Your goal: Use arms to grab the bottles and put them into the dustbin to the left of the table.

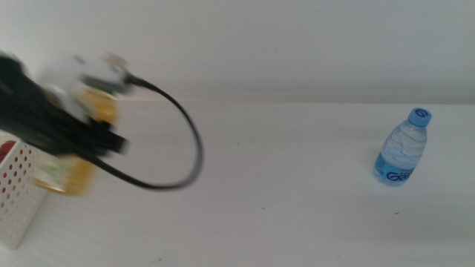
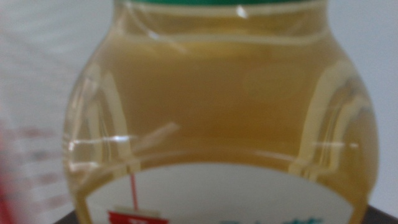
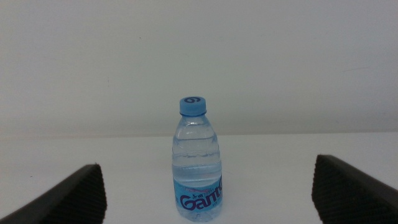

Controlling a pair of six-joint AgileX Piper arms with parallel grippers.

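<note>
Plastic fills my left wrist view: the smooth, rounded shoulder of the orange juice bottle (image 2: 217,112), clear-walled, amber liquid inside, a green band at its neck and a white label with a red mark lower down. It sits so close that my own left jaws are hidden, so I cannot tell how they stand. In the middle view my left gripper (image 1: 78,111) is a blur of dark grey arm, white block and looping black cable (image 1: 178,148) at the far left, and the same juice bottle (image 1: 70,174) shows as a yellow smear under it, right beside and above the rim of the white perforated plastic basket (image 1: 16,193) at the left edge, its wall dotted with small round holes; something red shows inside it.

My right gripper (image 3: 208,193) is well above the table, its dark, matte jaws spread wide apart and holding nothing. Between them, farther off, the small clear ribbed water bottle (image 3: 198,165) with a blue cap and blue label stands upright at the right side of the table.

The plain white flat tabletop (image 1: 297,185) is smooth and bare around it, and a pale, featureless wall rises behind.
</note>
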